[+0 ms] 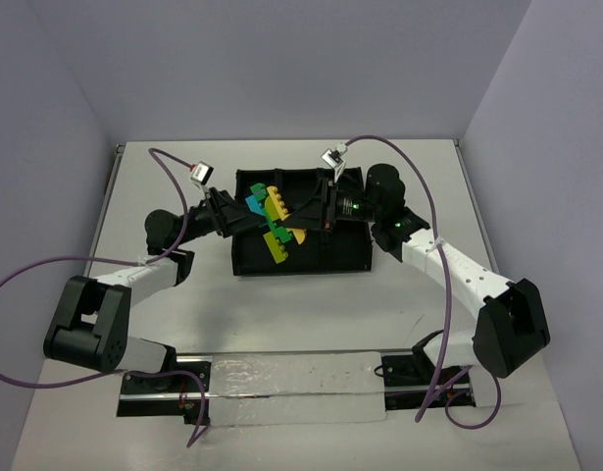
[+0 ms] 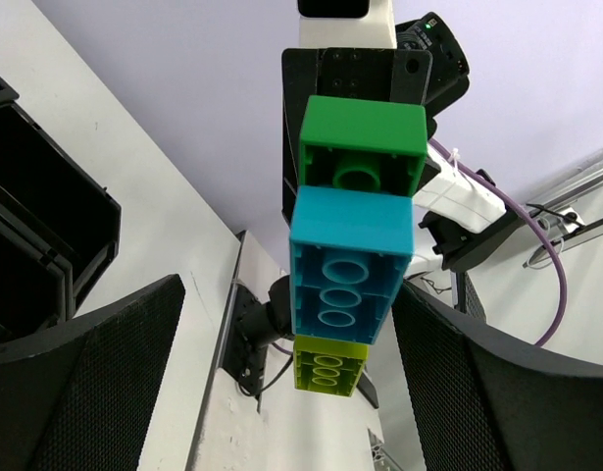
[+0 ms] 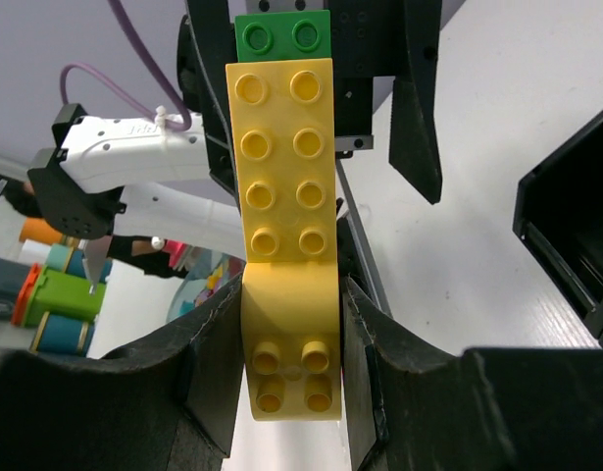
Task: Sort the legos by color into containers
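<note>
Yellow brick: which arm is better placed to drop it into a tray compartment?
Right. The right gripper is shut on the yellow brick above the tray. The left gripper stands open around the teal brick, not on the yellow one.

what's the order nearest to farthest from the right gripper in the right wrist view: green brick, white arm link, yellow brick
1. yellow brick, clamped in the right gripper, centre
2. green brick, at its far end, top centre
3. white arm link, behind, upper left

left arm (image 1: 134,278) and right arm (image 1: 463,273) are showing white links, black joints | purple cables (image 1: 56,260) are trailing | green light (image 1: 397,233) is glowing
</note>
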Available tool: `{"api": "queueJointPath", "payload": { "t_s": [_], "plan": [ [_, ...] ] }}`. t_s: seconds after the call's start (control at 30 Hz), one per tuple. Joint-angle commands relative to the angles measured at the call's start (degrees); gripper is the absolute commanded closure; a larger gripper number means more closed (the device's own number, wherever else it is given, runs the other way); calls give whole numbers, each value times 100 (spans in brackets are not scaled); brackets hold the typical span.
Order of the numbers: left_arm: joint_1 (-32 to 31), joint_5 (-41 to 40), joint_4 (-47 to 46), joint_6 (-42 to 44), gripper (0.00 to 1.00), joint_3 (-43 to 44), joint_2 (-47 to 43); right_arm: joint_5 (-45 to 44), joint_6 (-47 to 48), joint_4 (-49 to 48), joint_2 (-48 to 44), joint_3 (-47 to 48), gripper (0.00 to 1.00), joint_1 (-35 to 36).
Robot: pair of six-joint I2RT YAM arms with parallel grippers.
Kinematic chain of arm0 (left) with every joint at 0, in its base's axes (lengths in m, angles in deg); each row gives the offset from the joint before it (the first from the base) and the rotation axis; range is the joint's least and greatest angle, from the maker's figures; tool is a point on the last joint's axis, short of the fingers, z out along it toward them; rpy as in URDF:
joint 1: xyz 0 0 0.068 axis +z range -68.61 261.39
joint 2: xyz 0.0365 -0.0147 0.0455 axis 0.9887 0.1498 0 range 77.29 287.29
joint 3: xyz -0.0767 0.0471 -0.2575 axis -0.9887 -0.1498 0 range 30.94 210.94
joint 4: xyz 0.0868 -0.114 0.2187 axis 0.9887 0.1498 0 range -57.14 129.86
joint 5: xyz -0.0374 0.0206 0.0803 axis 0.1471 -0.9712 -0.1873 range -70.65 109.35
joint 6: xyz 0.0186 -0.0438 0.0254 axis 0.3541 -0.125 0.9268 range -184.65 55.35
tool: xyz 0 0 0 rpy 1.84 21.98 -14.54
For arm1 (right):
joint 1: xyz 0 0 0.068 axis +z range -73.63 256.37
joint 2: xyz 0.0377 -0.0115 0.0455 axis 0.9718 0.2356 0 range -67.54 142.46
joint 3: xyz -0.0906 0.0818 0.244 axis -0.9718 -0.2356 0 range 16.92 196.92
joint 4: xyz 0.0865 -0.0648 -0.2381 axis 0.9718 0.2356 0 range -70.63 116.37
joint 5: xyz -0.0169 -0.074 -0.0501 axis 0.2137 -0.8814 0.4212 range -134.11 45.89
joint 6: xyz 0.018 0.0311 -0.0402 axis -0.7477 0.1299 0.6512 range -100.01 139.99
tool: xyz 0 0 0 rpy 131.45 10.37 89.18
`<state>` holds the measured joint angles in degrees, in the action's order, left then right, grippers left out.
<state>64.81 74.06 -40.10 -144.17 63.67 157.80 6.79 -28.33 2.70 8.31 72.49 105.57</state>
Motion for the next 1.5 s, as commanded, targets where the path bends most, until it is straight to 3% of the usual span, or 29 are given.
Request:
{"api": "queueJointPath", "payload": {
  "t_s": [0.0,0.5,0.83,1.0,1.1,1.17,1.23,1.3,1.47],
  "plan": [
    [-46,-56,-1233,-185,9,279,39,278,-100,-504,40,103,75,-11],
    [-170,-57,-1572,-529,16,489,23,264,-37,-487,322,68,75,66],
    [-227,-92,-1809,-700,36,484,101,257,7,-503,356,46,75,112],
    [-232,-153,-1827,-721,67,446,70,366,-132,-781,412,-46,75,112],
    [-241,-179,-1861,-757,76,428,70,410,-134,-863,422,-90,75,112],
    [-249,-168,-1891,-786,90,436,99,432,-143,-890,448,-108,74,121],
    [-249,-154,-1929,-808,99,452,121,461,-166,-956,456,-116,72,113],
    [-258,-158,-1950,-823,100,449,140,486,-187,-983,466,-104,68,112],
    [-258,-180,-1963,-810,100,422,149,526,-218,-987,506,-90,42,112]
  ]
}}
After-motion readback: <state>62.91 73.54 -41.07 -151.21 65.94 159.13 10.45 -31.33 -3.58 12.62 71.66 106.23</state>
